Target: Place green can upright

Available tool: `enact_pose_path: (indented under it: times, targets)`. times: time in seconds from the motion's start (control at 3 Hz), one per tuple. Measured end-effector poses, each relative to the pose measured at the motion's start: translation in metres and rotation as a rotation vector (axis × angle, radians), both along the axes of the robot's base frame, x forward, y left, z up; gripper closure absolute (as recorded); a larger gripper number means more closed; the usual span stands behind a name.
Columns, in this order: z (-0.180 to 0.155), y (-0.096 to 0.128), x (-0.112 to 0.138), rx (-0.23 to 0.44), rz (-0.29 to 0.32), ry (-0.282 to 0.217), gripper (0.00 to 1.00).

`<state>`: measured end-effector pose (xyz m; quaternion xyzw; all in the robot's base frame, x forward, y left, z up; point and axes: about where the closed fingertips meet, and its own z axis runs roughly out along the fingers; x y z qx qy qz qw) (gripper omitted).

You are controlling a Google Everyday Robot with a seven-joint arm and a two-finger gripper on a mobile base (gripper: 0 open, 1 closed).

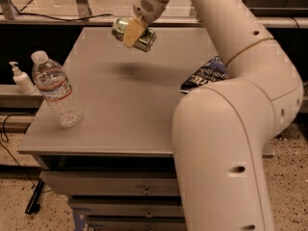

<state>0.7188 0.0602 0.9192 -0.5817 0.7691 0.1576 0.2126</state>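
- Hanging above the far part of the counter [120, 114], the pincer [132, 32] pinches the green can [146, 39] across its middle. One tan finger pad [130, 32] lies flat over the near side of the can.
- The green can is in the air, clear of the counter top, and it is not upright. Its long axis runs nearly level, with the left end a little higher than the right.
- A soft dark shadow [130, 71] lies on the counter below the can.
- The arm [226, 129] rises from the lower right and fills the near right of the view with a thick cream segment. It bends at the right edge and reaches up and leftward to the pincer at the top.
- A clear plastic water bottle [55, 93] with a white cap and a red-striped label stands upright near the left front corner of the counter, well apart from the can.
- A dark packet [206, 73] with pale lettering lies flat on the right side of the counter, partly hidden behind the arm.
- A small white pump bottle [21, 79] stands off the counter on a lower surface to its left, near the water bottle.
- Below the counter top are drawer fronts [144, 190] with small handles.
- The floor beneath is speckled, and a black cable [9, 134] runs down at the left.
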Motion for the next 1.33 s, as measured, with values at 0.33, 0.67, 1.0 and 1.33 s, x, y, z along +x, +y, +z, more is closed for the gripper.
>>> enact_pose_path:
  times: [0.33, 0.67, 1.0, 1.33]
  targets:
    - [0.016, -0.011, -0.027, 0.189, -0.031, 0.002, 1.0]
    - [0.011, -0.01, -0.053, 0.369, -0.025, 0.004, 1.0]
    - [0.003, 0.004, -0.066, 0.544, 0.0, -0.043, 1.0]
    - [0.014, 0.013, -0.061, 0.592, -0.008, -0.093, 1.0]
